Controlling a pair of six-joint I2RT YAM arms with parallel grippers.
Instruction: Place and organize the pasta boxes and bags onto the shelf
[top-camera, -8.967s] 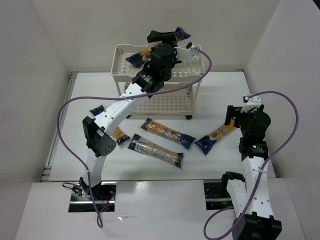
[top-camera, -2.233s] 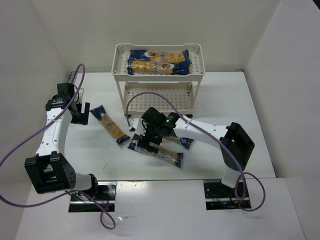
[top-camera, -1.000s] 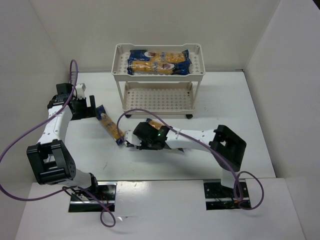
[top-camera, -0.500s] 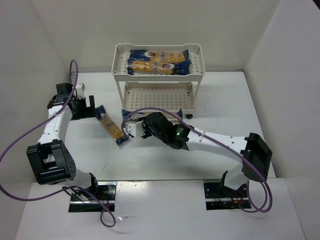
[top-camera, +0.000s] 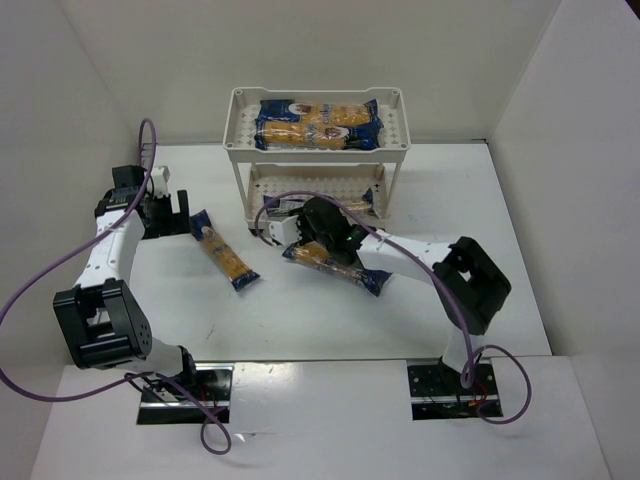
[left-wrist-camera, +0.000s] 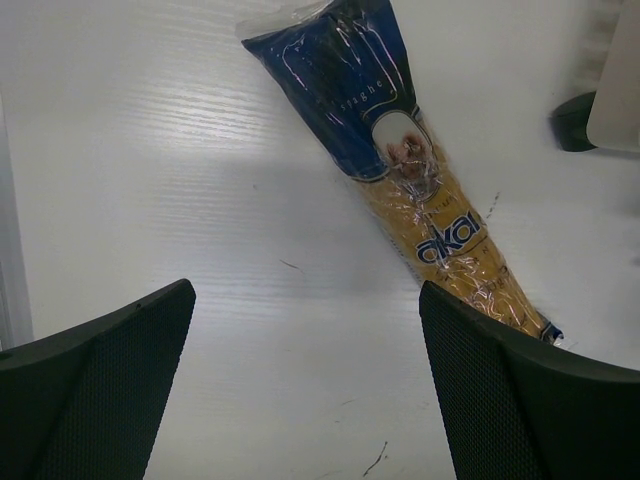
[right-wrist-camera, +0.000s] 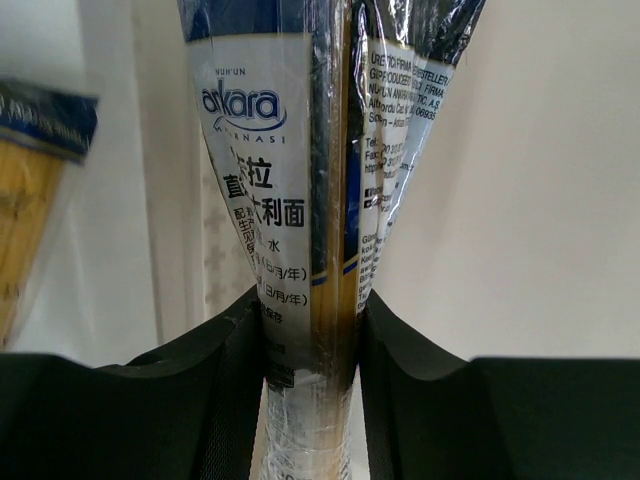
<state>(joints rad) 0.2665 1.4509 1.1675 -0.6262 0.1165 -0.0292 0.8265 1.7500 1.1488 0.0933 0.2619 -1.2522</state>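
Down on the table (top-camera: 450, 200) close to me, one spaghetti packet (top-camera: 340, 268) lies under my right arm (top-camera: 420, 262); off to the side, my left claw (left-wrist-camera: 305, 300) hangs wide open just beside the blue end of a second packet (left-wrist-camera: 420, 200), ready to grab it, I think; my right claw (right-wrist-camera: 310, 320) squeezes a third packet (right-wrist-camera: 265, 150) tight, pointing ahead, so it can slide into the cart's (top-camera: 232, 130) low tray (top-camera: 320, 188); farthest off, two packets (top-camera: 318, 125) lie side by side on top.
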